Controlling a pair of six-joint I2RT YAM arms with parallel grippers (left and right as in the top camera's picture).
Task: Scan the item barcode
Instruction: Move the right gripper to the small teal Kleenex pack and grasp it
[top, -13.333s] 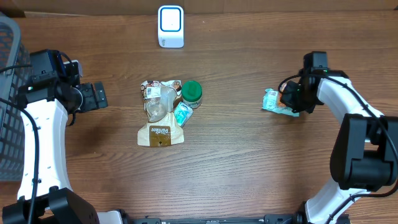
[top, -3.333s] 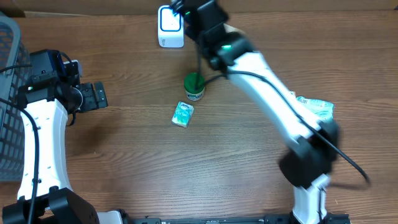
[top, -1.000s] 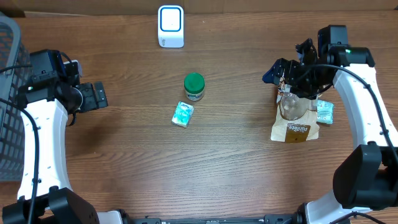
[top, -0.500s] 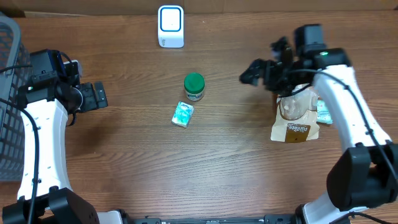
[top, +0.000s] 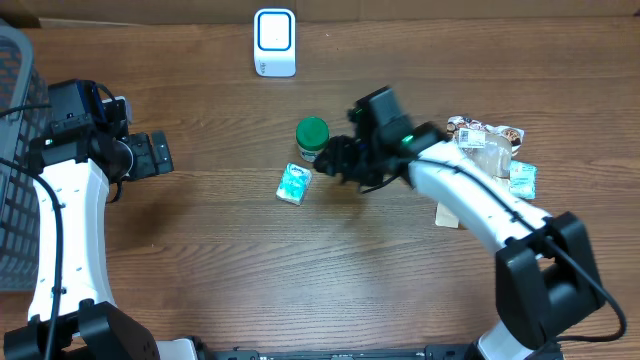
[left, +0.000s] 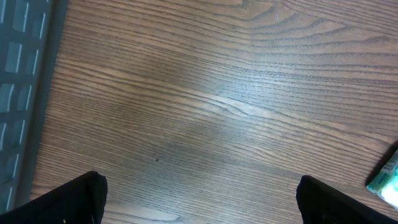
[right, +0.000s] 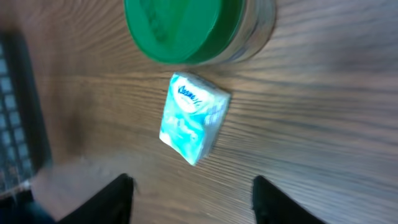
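The right claw (right: 189, 198) hangs over the small blue tissue pack (top: 294, 185). Its fingers are apart and hold nothing. The pack lies flat near the middle of the counter (top: 300, 280), just beside the green-lid jar (top: 312, 139). The white scanner (top: 274, 42) stands at the far edge. The left claw (top: 163, 153) is wide apart and holds nothing.

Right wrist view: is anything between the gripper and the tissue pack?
No. In the right wrist view only bare table lies between the right gripper and the tissue pack; the green-lidded jar stands beyond the pack.
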